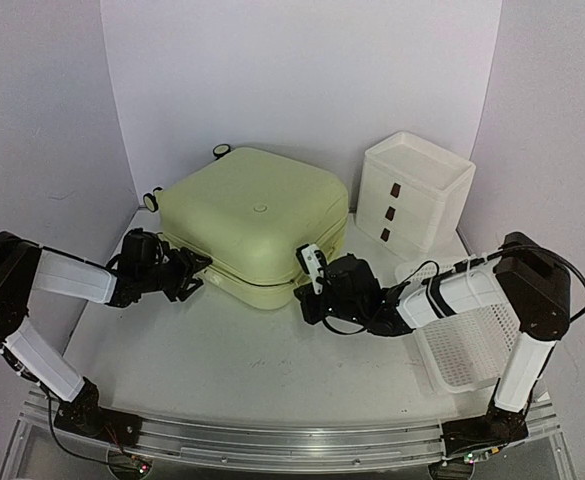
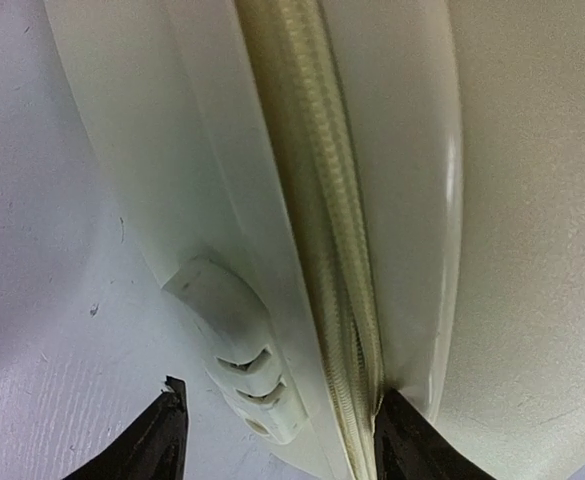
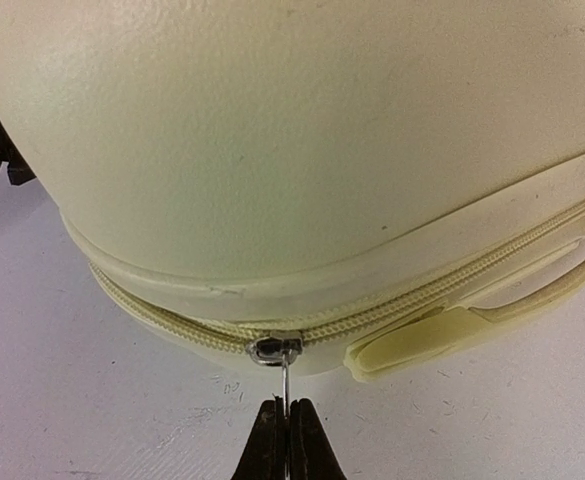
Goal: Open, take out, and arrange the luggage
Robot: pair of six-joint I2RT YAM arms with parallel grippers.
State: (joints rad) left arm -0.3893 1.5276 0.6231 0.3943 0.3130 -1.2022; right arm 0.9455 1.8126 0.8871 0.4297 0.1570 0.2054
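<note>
The luggage (image 1: 257,215), a pale yellow-green hard-shell suitcase, lies flat and closed on the table. My right gripper (image 3: 289,405) is at its near right corner, shut on the thin metal zipper pull (image 3: 287,378) that hangs from the silver slider (image 3: 272,348). The zipper (image 3: 172,325) looks open to the left of the slider and closed to its right. At the near left corner, my left gripper (image 2: 282,400) is open and straddles the luggage (image 2: 272,200) edge. Its right finger (image 2: 412,445) rests against the zipper seam (image 2: 322,200), and its left finger (image 2: 157,440) stands apart from the shell.
A white three-drawer box (image 1: 415,190) stands right of the suitcase at the back. A white mesh basket (image 1: 472,340) lies under the right arm. Black wheels (image 1: 221,150) stick out at the suitcase's far left. A side handle (image 3: 452,330) lies right of the slider.
</note>
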